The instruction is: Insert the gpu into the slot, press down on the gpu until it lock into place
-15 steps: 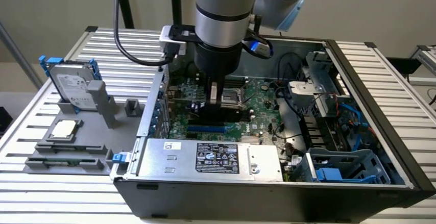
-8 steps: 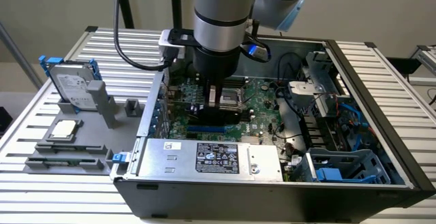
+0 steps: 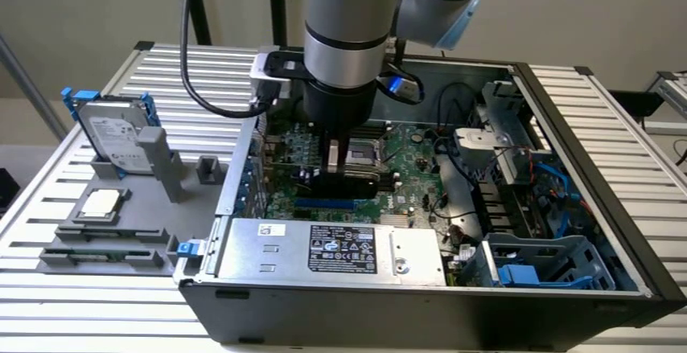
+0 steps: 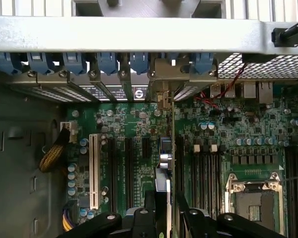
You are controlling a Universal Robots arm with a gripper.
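Spanning the whole scene, a tabletop [image 3: 601,104] of ribbed aluminium slats carries an open black computer case [image 3: 429,305], with a pale plain wall behind it. On the exterior view's left sits a grey holder [image 3: 129,240] with a grey hard drive [image 3: 113,140] on blue rails propped upright in it.

The arm [image 3: 343,39] comes straight down into the case, and its thick grey body hides much of the green motherboard [image 3: 413,184]. The tool [image 4: 161,215] is clamped on the gpu [image 4: 164,163], which the wrist view sees edge-on as a thin upright card, its silver bracket [image 4: 163,99] reaching toward the case's rear wall with the blue clips. In the exterior view the card's black cover [image 3: 349,182] shows below the wrist, just above the bright-blue slot [image 3: 327,205]. Whether the card's edge is fully seated in the slot cannot be made out; the slot is partly covered there.

A silver power supply [image 3: 333,248] with a printed label lies along the near side. The processor socket [image 4: 253,198] has a shiny metal frame. A grey plastic drive cage [image 3: 542,260] fills the corner on the exterior view's right, partly tangled in cables.
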